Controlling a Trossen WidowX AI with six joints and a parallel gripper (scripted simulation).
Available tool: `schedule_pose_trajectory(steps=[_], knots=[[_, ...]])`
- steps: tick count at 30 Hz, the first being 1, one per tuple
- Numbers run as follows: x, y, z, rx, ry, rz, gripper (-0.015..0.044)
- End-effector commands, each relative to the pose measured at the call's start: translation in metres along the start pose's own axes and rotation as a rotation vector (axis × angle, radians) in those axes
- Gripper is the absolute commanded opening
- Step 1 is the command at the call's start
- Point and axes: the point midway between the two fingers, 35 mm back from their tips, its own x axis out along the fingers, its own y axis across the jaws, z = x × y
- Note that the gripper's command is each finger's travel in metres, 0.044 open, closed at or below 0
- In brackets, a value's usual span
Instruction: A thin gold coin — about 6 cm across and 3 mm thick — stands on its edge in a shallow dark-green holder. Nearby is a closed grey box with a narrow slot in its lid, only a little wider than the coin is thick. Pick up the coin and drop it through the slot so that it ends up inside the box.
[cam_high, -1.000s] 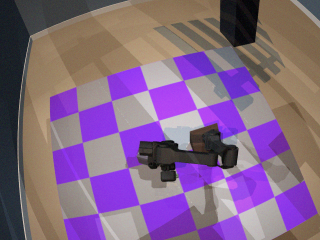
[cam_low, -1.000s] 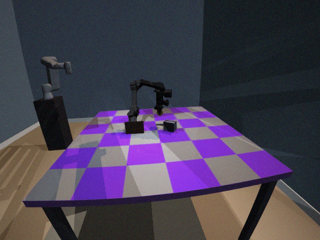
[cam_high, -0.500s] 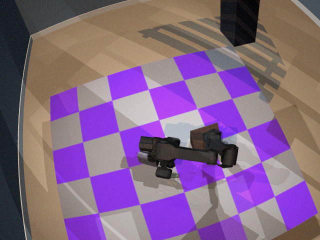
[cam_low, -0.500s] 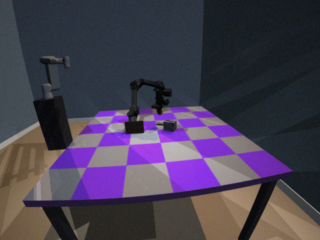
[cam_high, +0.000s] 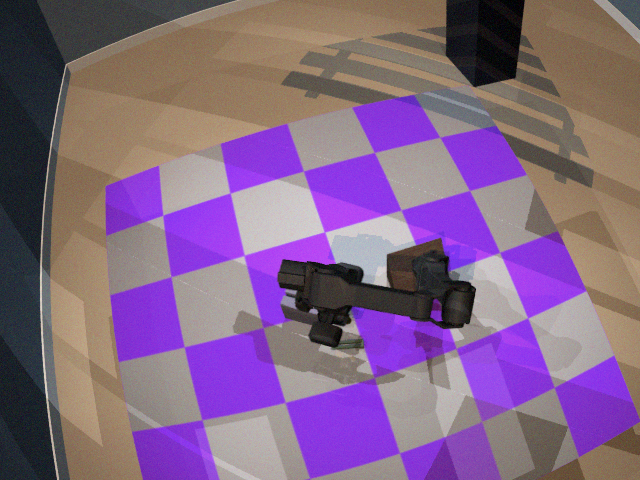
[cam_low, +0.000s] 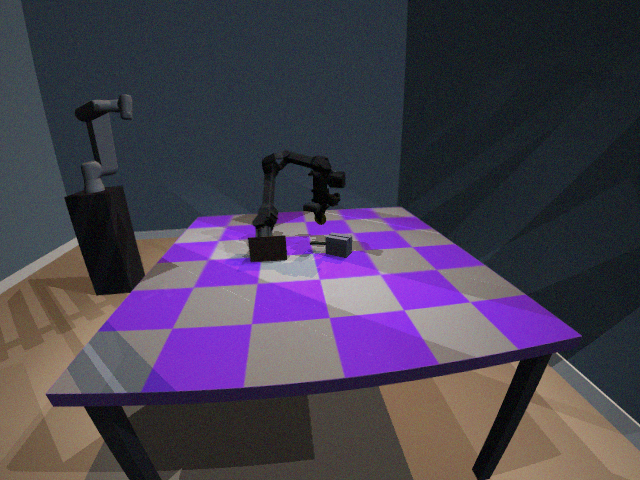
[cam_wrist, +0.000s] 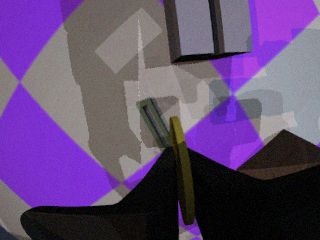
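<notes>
The gold coin (cam_wrist: 183, 172) (cam_low: 321, 220) is upright, seen nearly edge-on in the wrist view, and its lower part sticks out past the fingers. My gripper (cam_low: 320, 213) is shut on it, above the table; the top view does not show the fingertips. The dark-green holder (cam_wrist: 159, 116) (cam_high: 348, 344) (cam_low: 317, 242) is empty, with its groove visible, below the gripper. The grey box (cam_wrist: 192, 27) (cam_low: 338, 245) (cam_high: 298, 313) stands closed beside the holder, its dark slot (cam_wrist: 216, 25) running along the lid. The coin is outside and above the box. The arm hides part of the box in the top view.
A brown block (cam_high: 402, 268) (cam_low: 267, 249) (cam_wrist: 285, 157) stands by the arm's base. The checkered table (cam_high: 336, 434) (cam_low: 289, 346) has purple and grey squares. Another arm (cam_low: 105, 139) stands on a dark pedestal (cam_low: 105, 242) away from the table.
</notes>
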Motion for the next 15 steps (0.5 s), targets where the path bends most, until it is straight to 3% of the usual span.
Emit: schedule_pose_trajectory(steps=[1, 15], knots=[[-0.002, -0.003, 0.011, -0.004, -0.007, -0.004, 0.0000], [-0.004, -0.012, 0.044, -0.005, -0.010, -0.005, 0.0000]])
